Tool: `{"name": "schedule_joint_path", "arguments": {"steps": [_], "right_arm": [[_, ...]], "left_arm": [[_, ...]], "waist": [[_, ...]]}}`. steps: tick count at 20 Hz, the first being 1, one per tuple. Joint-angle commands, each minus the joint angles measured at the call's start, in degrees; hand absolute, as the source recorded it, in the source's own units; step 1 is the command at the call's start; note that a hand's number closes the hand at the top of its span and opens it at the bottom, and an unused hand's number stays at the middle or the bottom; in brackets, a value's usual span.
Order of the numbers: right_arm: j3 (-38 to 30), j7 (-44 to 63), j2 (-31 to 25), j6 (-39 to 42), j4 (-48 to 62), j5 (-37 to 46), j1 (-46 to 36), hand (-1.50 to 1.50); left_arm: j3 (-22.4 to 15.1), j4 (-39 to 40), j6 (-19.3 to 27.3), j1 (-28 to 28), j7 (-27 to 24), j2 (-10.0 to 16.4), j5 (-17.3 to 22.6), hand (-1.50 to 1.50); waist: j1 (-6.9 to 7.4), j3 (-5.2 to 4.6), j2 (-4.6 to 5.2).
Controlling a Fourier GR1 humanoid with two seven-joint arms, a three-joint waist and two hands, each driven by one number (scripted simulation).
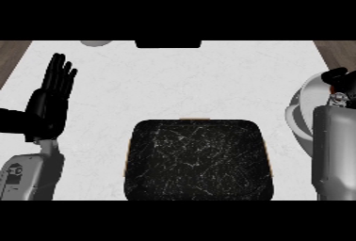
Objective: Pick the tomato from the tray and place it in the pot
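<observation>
The black marbled tray (198, 160) lies in the middle near the front edge, and nothing shows on it. Only a sliver of the tomato is visible, at my right hand. A white pot (300, 110) stands at the right edge, partly covered by my right forearm (334, 150). My right hand (339, 79) is over the pot's far rim, mostly cut off by the view's edge. Whether it holds anything is hidden. At the left, my left hand (52, 94) rests open with fingers up, well away from the tray.
A grey round object (95, 43) and a black object (168, 44) sit at the counter's far edge. The white counter (195, 84) stretches between the tray and those objects. Wooden floor shows past both far corners.
</observation>
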Motion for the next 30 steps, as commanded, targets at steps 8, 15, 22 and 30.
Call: {"name": "schedule_joint_path", "arguments": {"steps": [8, 15, 22, 30], "right_arm": [[-4.95, -2.08, -3.98, -10.72, 0.81, -9.31, 11.84, 1.5], [-12.32, -5.52, -1.62, -14.57, 5.14, -24.95, 12.57, 1.5], [-12.42, -21.5, -7.22, -19.94, 14.99, -39.55, 13.12, -1.5], [-11.76, -26.6, -6.32, -34.58, 9.44, -45.61, 10.52, -1.5]], "left_arm": [[1.77, -0.69, -3.3, 3.97, -2.03, 0.76, 1.1, 0.0], [-0.07, -2.34, -0.42, 1.02, 1.12, -1.03, -0.63, 0.0], [0.78, -3.22, -0.59, -1.12, 4.31, 0.01, -0.45, 0.0], [1.48, -2.52, -2.43, 1.53, 1.72, 0.16, 0.16, 0.0]], "waist": [[0.5, 0.0, 0.12], [0.23, 0.09, 0.02], [0.45, 0.05, 0.14], [0.48, 0.04, 0.03]]}}
